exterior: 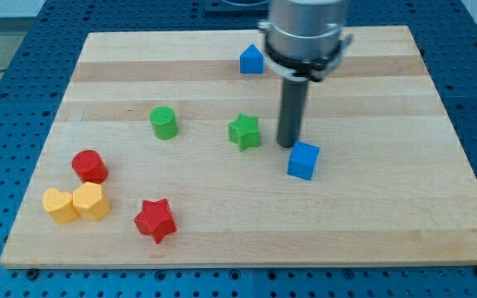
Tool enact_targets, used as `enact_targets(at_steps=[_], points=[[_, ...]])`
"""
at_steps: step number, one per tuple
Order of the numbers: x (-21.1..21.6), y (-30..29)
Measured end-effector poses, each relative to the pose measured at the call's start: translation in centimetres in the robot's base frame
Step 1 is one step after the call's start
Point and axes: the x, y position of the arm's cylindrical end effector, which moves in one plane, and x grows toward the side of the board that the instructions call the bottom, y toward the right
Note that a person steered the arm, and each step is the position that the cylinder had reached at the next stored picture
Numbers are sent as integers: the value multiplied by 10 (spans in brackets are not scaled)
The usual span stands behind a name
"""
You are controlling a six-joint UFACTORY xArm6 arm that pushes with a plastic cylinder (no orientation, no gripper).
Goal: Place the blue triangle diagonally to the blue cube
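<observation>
Red star [156,219], tool [286,145] beside blue cube [303,160]

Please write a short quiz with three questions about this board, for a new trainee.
1. True or false: my tip touches the blue triangle.
2. Which block is nearest my tip? A) red star B) blue cube C) green cylinder
3. Fill in: the two yellow blocks lie at the view's bottom ____.

Key: 1 false; 2 B; 3 left.
</observation>
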Motion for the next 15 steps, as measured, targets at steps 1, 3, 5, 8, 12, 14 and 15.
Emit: enact_targets(at_steps=[1,3,5,8,12,14,15], points=[[13,-2],[56,85],[76,145],[-166,127],[-190,-60],[-164,23],[-162,-17]])
